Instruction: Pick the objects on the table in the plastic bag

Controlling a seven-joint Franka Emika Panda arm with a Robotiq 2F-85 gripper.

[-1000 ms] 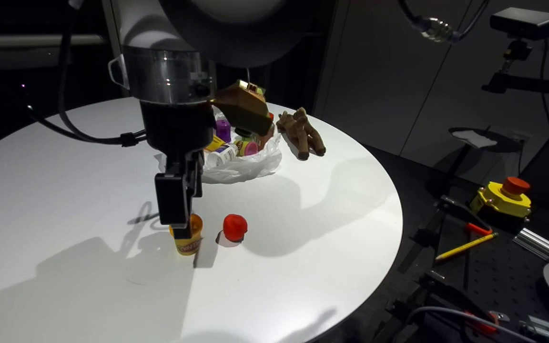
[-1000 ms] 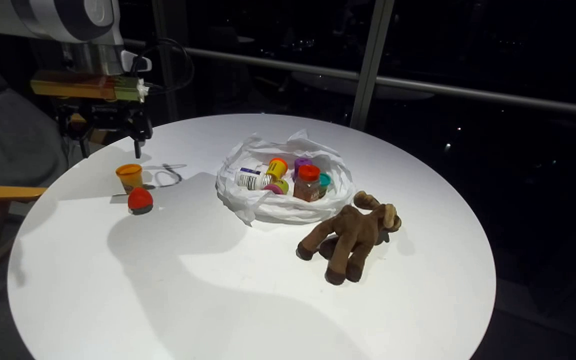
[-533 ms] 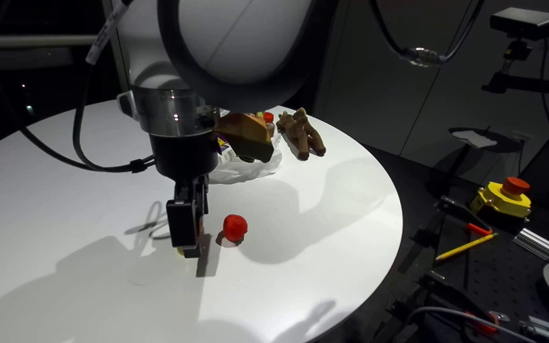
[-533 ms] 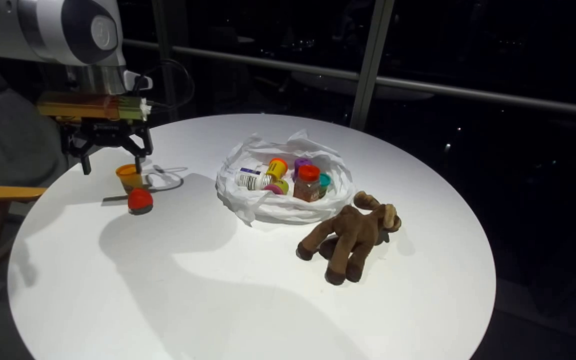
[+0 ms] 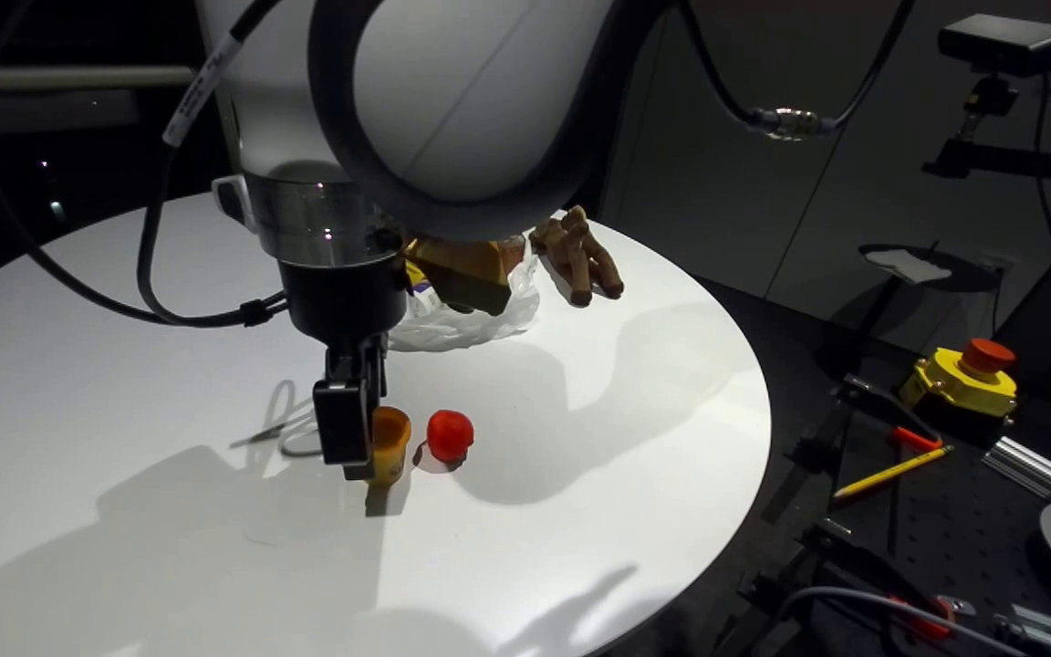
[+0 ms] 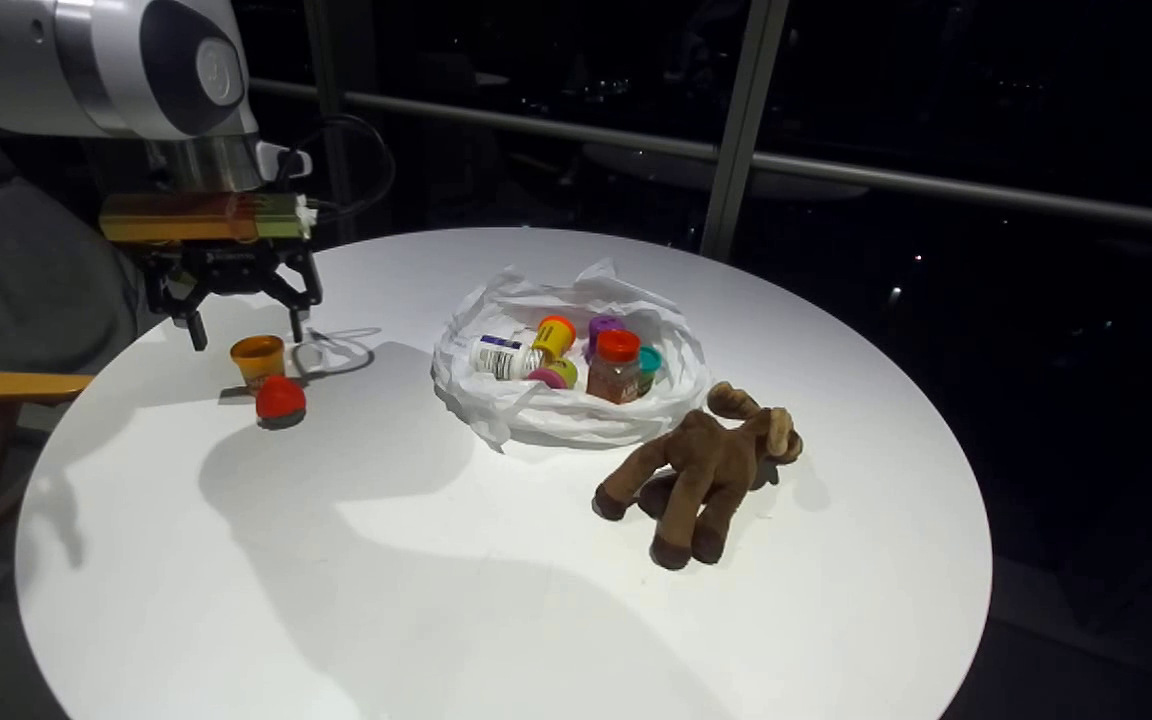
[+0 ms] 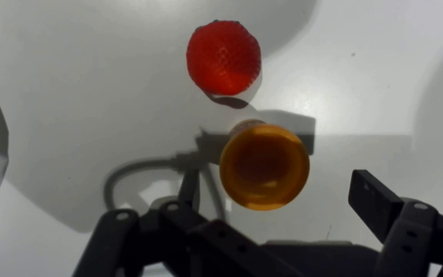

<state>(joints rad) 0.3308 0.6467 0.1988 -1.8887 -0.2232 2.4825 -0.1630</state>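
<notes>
While the gripper [image 6: 248, 330] is seen front-on in an exterior view, its two black fingers [image 6: 297, 325] are spread wide apart near a small orange tub [image 6: 259, 374], and nothing is held. The tub is stood upright on a round white table [image 6: 496, 620], with a red strawberry [image 6: 281, 398] placed just beside it. Well apart from them, gathered inside an opened white plastic bag [image 6: 576, 428], are a white bottle [image 6: 499, 358], a yellow tub with an orange lid [image 6: 554, 339], a pink-lidded tub [image 6: 558, 374], a purple container [image 6: 604, 328], a jar with a red lid [image 6: 615, 376] and a teal-lidded tub [image 6: 649, 363]. A brown plush toy [image 6: 708, 462] is laid just beside the bag.

In an exterior view where a yellow box with a red button [image 5: 959, 383] and a yellow pencil [image 5: 892, 472] are seen off the table, the gripper is shown side-on; the tub is partly hidden by a finger, and the width of the opening cannot be told. The bag is partly covered by the amber wrist casing [image 5: 462, 274].

In the wrist view, the tub's round rim is framed between the parted fingers, with a gap left on each side; the strawberry is seen beyond, apart from it.
</notes>
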